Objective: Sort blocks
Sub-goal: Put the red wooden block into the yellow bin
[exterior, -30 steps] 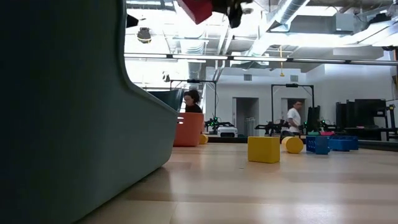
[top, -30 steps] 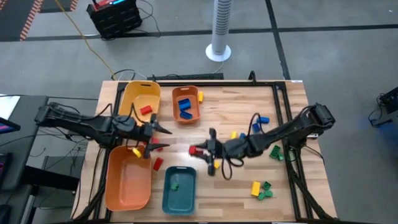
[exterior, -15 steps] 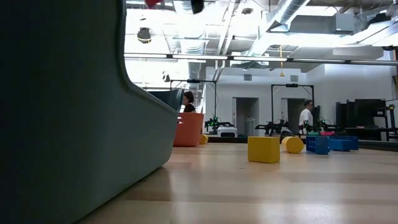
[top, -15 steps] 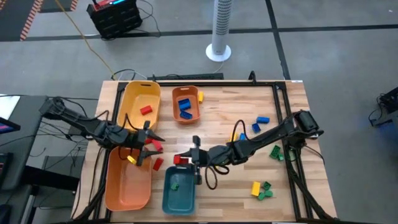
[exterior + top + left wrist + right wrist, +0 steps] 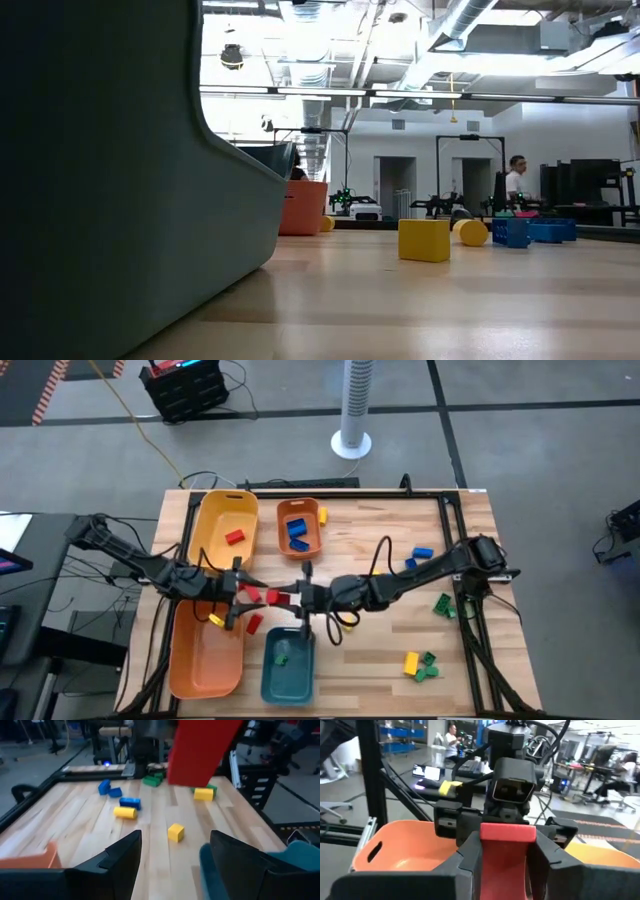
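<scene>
The right gripper (image 5: 290, 600) reaches across the middle of the table toward the left side, its fingers clamped on a red block (image 5: 283, 599); the right wrist view shows that block (image 5: 507, 851) squeezed upright between the two dark fingers. Facing it, the left gripper (image 5: 243, 606) has its fingers spread wide apart around nothing, and the red block hangs just in front of them, close but not touching as far as I can tell. In the left wrist view the block (image 5: 200, 751) fills the upper middle, above the gap between the open fingers (image 5: 122, 860).

A small yellow block (image 5: 214, 618) sits by the left gripper at the rim of the orange tray (image 5: 205, 655), which lies at the front left corner; whether it rests on the rim or on the arm I cannot tell. Another red block (image 5: 254, 623) lies on the table between that tray and the teal tray (image 5: 288, 665). The teal tray, at the front edge, holds one green block (image 5: 281, 657). The yellow tray (image 5: 227, 520) at the back left holds one red block (image 5: 235, 537). The small orange tray (image 5: 299, 527) beside it holds blue blocks (image 5: 296, 534).

Loose blocks remain on the right half of the table: blue ones (image 5: 417, 556) near the right arm, a green one (image 5: 443, 603) by the right edge, and a yellow and green cluster (image 5: 420, 664) toward the front right corner.
</scene>
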